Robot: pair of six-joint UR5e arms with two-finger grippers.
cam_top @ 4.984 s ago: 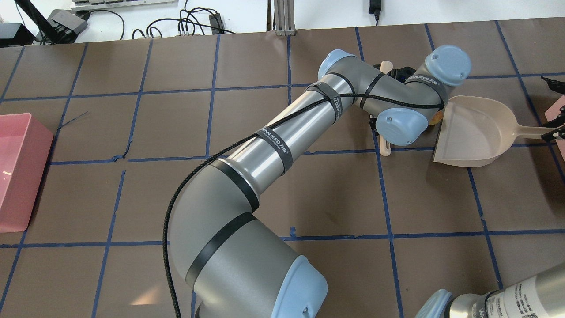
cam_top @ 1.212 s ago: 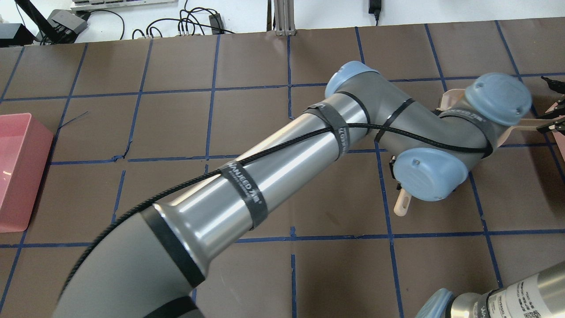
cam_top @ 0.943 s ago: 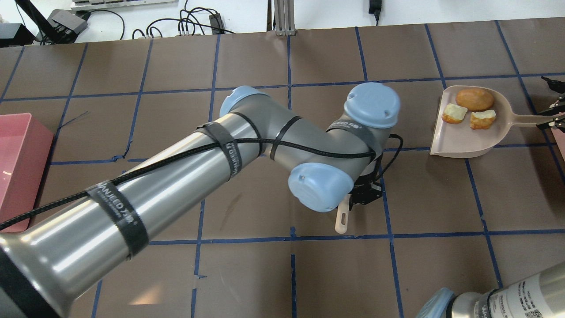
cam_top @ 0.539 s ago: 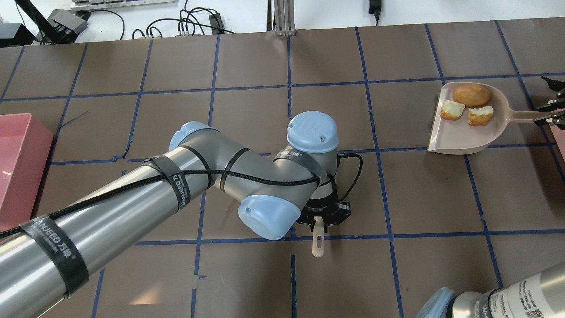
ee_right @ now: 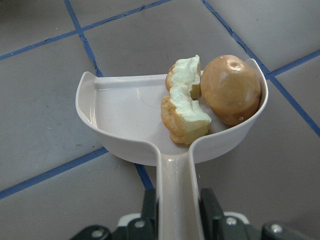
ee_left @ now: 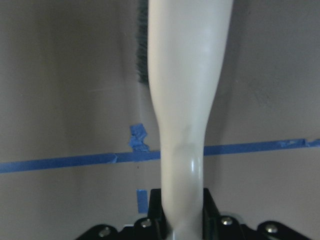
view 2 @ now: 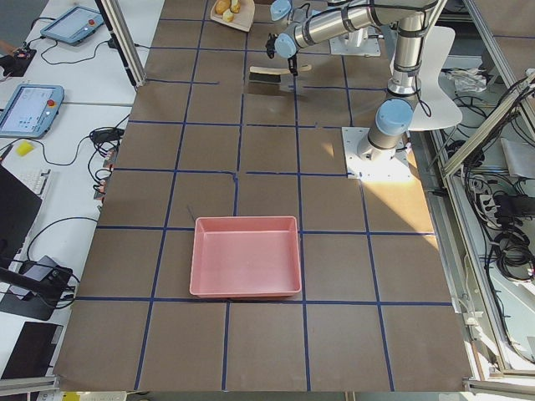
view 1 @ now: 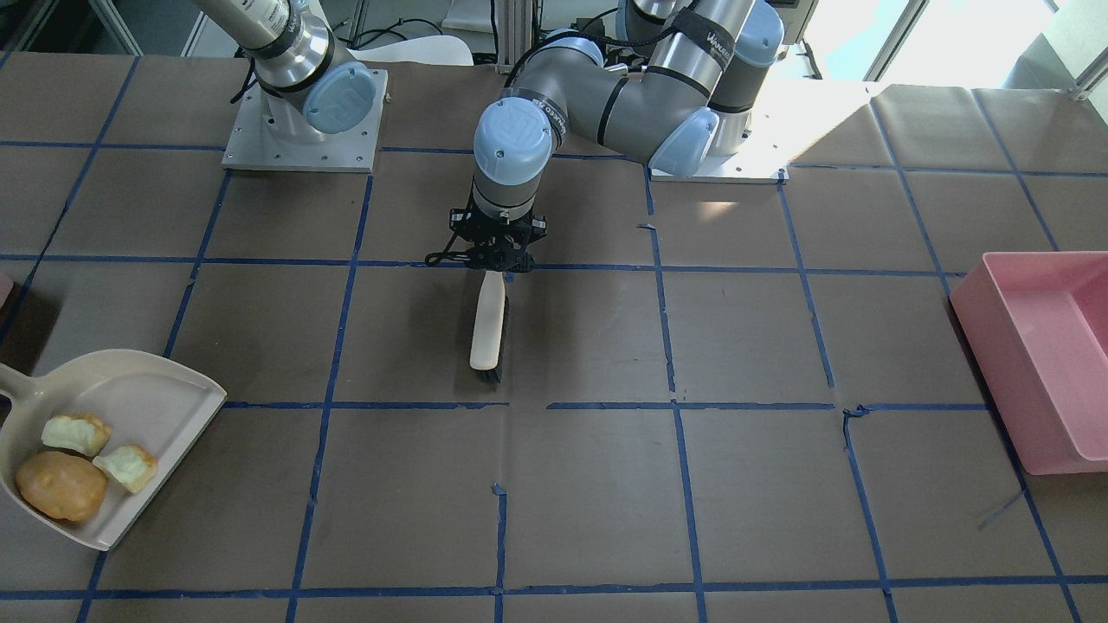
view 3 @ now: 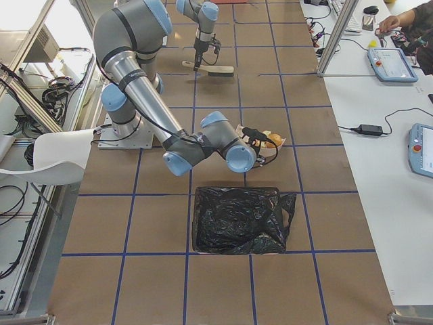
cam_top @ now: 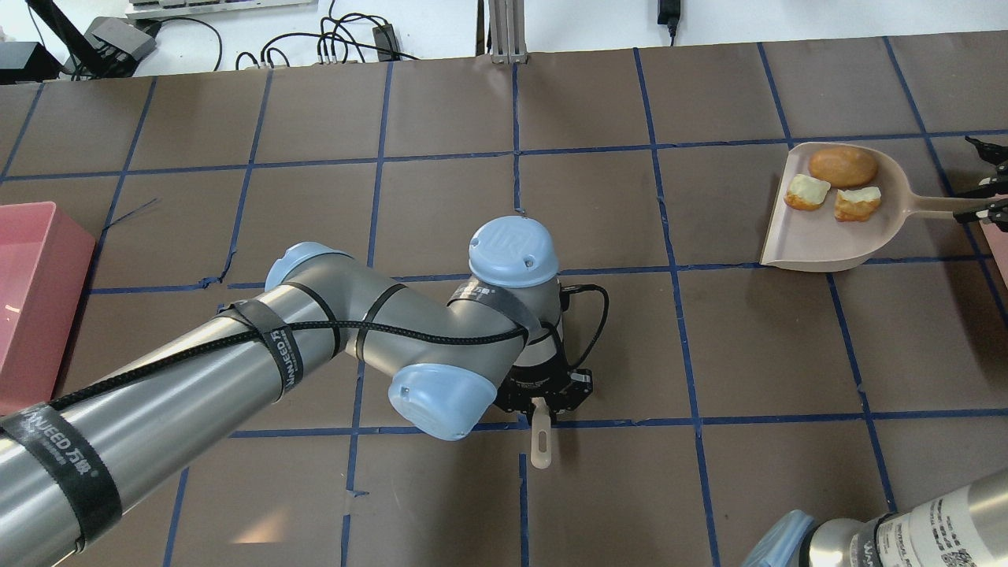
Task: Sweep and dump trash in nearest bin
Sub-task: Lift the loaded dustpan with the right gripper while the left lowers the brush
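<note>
Grips the brush (view 1: 487,324) by its pale handle in the left gripper (view 1: 493,262), jaws closed on it, bristle end pointing away from the robot near the middle of the table (view 1: 606,484). Pinches the handle of the dustpan (ee_right: 120,120) between the closed-in jaws of the right gripper (ee_right: 178,211), with the brown potato-shaped lump (ee_right: 231,89), tan pastry chunk (ee_right: 186,119) and pale green-white chunk (ee_right: 185,74) bunched together inside. Holds that pan just beside the bin (cam_top: 1003,256), far from the pink tub (view 1: 1039,346).

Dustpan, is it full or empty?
Not empty. The dustpan holds a brown lump and two pale-topped chunks.
</note>
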